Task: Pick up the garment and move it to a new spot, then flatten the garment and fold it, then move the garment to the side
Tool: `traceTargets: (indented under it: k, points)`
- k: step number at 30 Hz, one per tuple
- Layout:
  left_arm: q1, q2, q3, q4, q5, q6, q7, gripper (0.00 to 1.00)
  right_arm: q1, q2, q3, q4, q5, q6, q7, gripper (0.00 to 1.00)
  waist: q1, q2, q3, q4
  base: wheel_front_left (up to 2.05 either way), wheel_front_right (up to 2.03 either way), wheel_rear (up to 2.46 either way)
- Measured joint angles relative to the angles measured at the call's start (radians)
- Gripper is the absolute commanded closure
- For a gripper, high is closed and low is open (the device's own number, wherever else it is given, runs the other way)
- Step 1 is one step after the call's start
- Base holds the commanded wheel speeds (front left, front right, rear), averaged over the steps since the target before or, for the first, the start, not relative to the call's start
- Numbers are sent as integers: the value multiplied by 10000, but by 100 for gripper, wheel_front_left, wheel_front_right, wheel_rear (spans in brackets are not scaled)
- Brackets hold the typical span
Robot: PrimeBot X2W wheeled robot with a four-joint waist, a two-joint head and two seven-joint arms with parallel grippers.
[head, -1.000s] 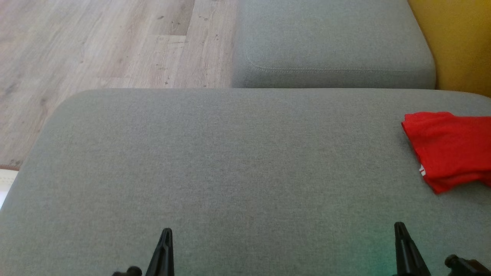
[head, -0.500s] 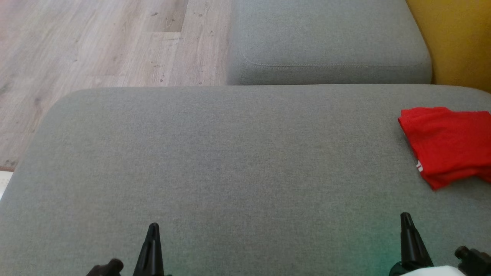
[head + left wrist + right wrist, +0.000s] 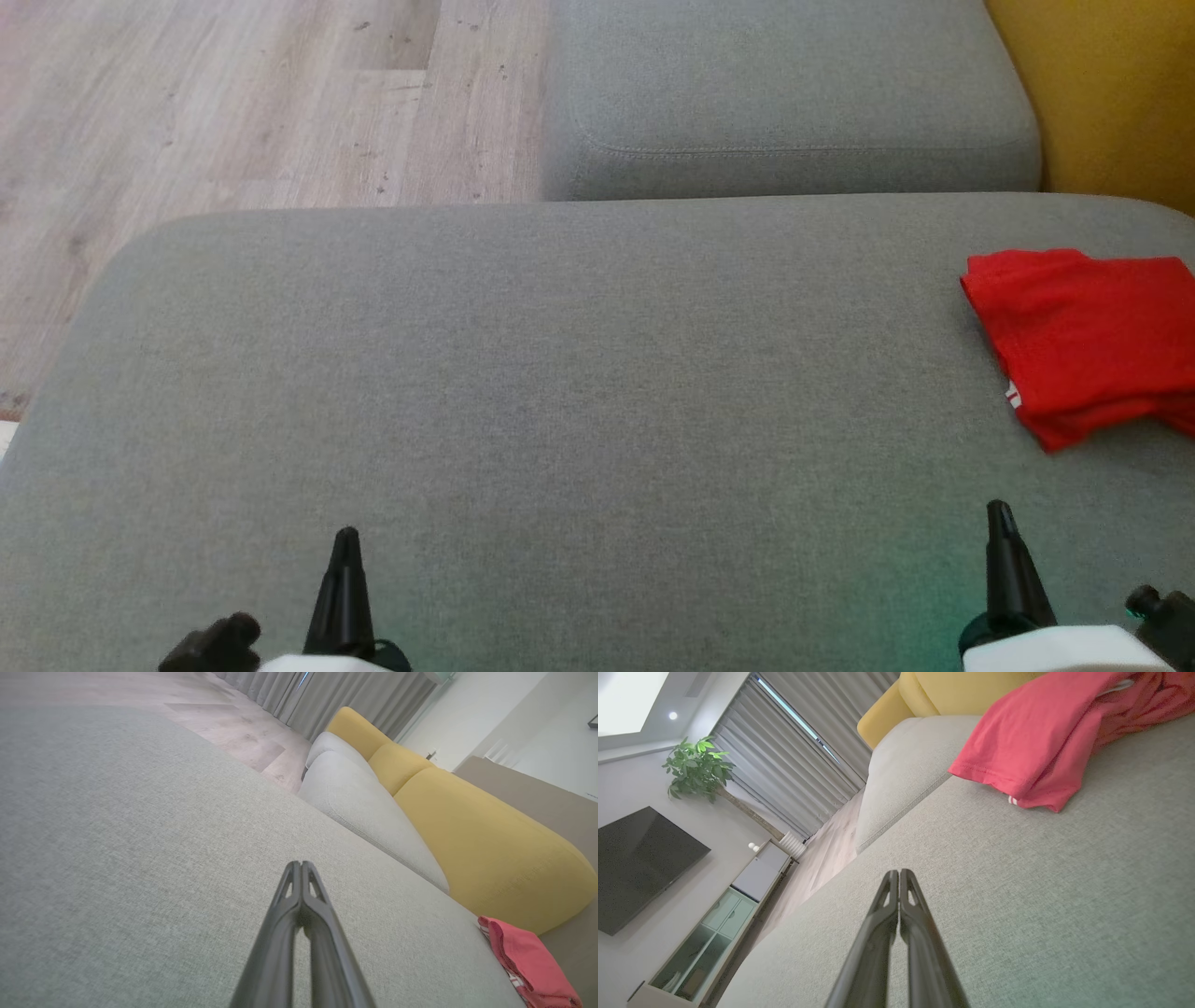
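Only the camera and both grippers shifted; the folded red cloth garment stays aside on the grey sofa cushion, left fingers and right fingers clenched empty, seemingly done.

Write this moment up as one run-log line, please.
garment: red, folded, on cushion, robot's right | left gripper: shut, empty | right gripper: shut, empty | stage: garment set aside

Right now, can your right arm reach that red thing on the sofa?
Probably yes. Only bare grey cushion lies between my shut right gripper and the folded red garment, so nothing blocks it.
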Motion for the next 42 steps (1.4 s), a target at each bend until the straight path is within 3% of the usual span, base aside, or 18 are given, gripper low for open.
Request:
traceTargets:
  k: [42]
  points:
    - [-1017,6,1304,414,-5195,-617,1147,100,-1267,-31,-575,472,4819,-2,1160,100,-1,0,362,-465,0,0,0]
